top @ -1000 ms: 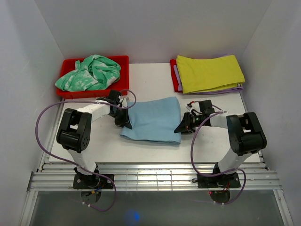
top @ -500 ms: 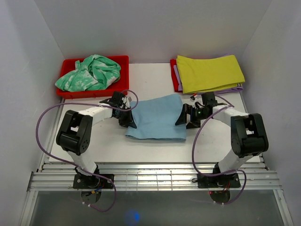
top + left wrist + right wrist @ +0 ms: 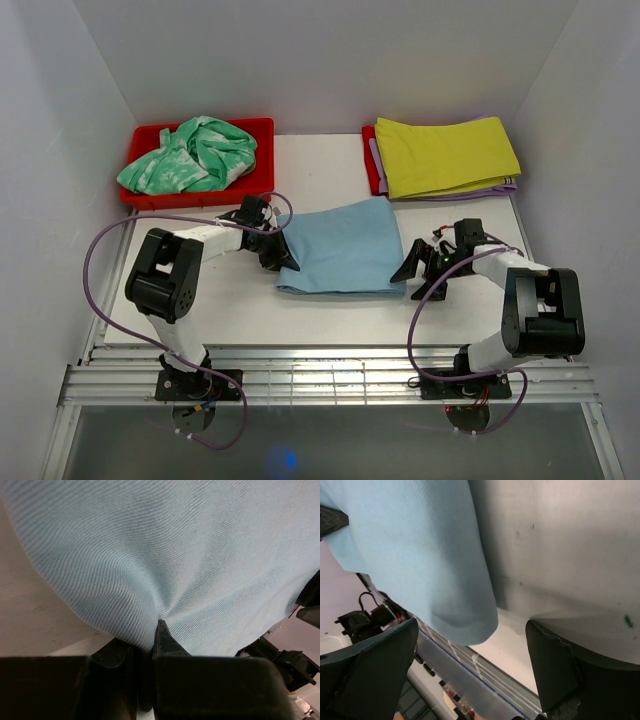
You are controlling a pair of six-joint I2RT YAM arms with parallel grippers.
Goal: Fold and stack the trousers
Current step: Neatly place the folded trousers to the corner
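Shifted toward three o'clock, the folded sky-blue trousers now lie mid-counter. The left gripper pinches their nine o'clock edge. The right gripper has released, spread wide just beside them. Stacking probably comes next.
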